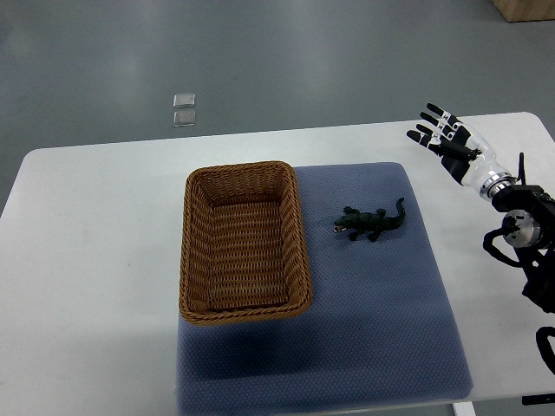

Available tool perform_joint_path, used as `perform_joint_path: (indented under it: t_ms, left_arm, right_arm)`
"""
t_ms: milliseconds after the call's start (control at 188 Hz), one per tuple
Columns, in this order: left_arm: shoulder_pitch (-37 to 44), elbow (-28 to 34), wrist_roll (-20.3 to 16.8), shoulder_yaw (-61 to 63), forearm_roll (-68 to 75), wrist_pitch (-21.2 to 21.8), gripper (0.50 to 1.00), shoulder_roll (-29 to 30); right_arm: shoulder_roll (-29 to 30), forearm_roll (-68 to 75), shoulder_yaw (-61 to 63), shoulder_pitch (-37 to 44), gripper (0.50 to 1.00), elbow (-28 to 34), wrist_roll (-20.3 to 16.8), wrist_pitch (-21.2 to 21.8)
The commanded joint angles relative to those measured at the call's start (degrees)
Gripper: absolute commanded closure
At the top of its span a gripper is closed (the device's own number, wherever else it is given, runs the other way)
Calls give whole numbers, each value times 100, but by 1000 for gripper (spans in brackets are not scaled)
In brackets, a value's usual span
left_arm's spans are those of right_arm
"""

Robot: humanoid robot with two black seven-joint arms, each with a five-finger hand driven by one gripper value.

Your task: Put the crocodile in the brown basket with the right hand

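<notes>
A small dark green toy crocodile (371, 223) lies on the blue-grey mat (390, 312), just right of the brown wicker basket (194, 251). The basket holds nothing. My right hand (444, 137) hovers over the table's far right, up and to the right of the crocodile and well apart from it. Its fingers are spread and hold nothing. Its arm (520, 225) comes in from the right edge. No left arm shows.
The white table (87, 260) carries the mat and basket. Its right edge runs close beside my right arm. Two small clear squares (184, 110) lie on the grey floor beyond the table. A wooden corner (529, 9) shows at top right.
</notes>
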Motion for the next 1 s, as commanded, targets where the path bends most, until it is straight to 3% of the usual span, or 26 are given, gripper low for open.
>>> perform_joint_path:
  t_ms: [0, 815, 997]
  left_arm:
    - [-4, 1, 0, 1, 1, 0, 500, 0]
    - [5, 1, 0, 1, 1, 0, 500, 0]
    - [-4, 1, 0, 1, 1, 0, 500, 0]
  right_arm:
    - [6, 1, 23, 8, 570, 0, 3, -14]
    - [-109, 10, 32, 96, 570, 17, 21, 3]
    - [-135, 1, 6, 96, 570, 123, 21, 460]
